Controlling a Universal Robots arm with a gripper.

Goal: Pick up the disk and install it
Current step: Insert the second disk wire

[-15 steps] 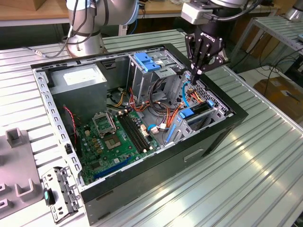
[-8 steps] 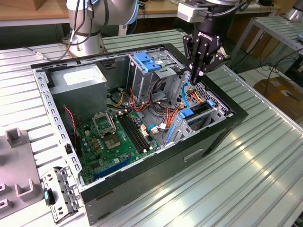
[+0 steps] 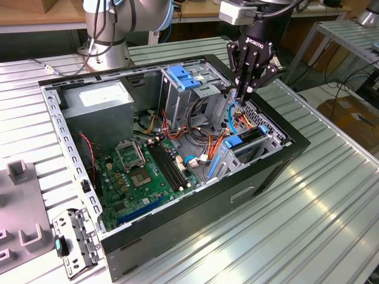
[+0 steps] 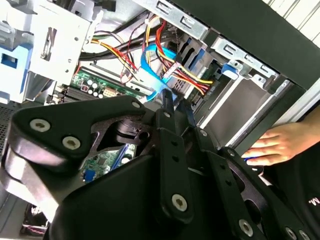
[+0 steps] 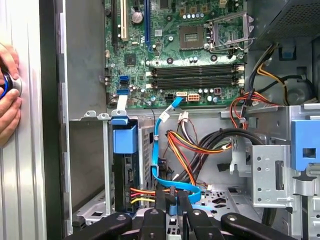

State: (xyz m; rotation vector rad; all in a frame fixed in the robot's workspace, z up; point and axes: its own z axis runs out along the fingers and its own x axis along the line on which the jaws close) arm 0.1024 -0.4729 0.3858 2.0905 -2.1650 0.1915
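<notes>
The disk (image 3: pixel 250 136), a black drive in a bright blue carrier, sits upright in the metal drive bay at the case's corner on the exterior view's right. In the first wrist view the disk (image 5: pixel 125 170) stands in its slot with the blue tab at its end. My gripper (image 3: pixel 243 93) hangs just above the bay, behind the disk. Its fingers (image 5: pixel 160 202) are drawn close together with the end of a blue data cable (image 5: pixel 159 150) between them. In the second wrist view the gripper (image 4: pixel 176 107) meets that blue cable (image 4: pixel 155 75) at its tips.
The open computer case (image 3: pixel 266 171) lies on a ribbed aluminium table. Inside are the motherboard (image 3: pixel 145 171), a grey box with a white label (image 3: pixel 98 97), a drive cage with a light blue latch (image 3: pixel 186 77) and wire bundles (image 5: pixel 200 145). A person's hand (image 5: pixel 7 100) rests beside the case.
</notes>
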